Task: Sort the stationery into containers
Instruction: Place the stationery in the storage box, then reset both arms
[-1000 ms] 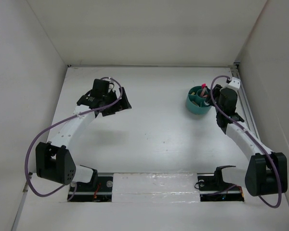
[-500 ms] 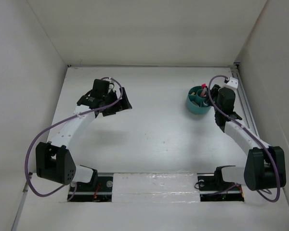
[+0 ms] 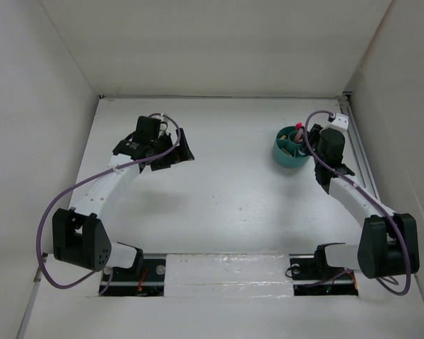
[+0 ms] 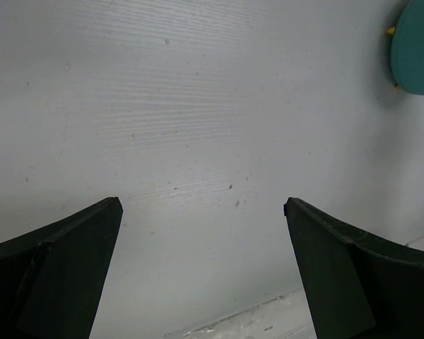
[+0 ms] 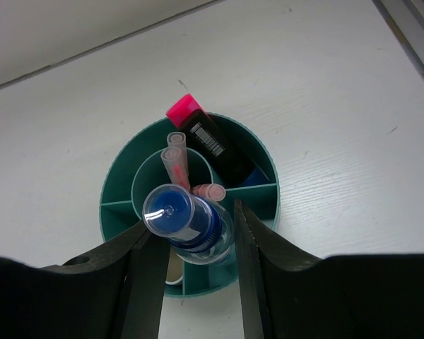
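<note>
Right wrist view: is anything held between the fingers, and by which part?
The right gripper holds the clear blue-capped tube by its body, just below the cap, above the teal bowl.

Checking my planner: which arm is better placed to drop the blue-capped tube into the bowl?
Right. The right gripper holds the blue-capped tube over the teal bowl; the left gripper hangs open, far across the table.

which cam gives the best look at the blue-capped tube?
Right wrist: the clear blue-capped tube fills the middle of the frame, gripped upright by the right gripper over the teal bowl. Top external shows the bowl small, and the tube can't be made out. Left wrist catches only the bowl's edge.
</note>
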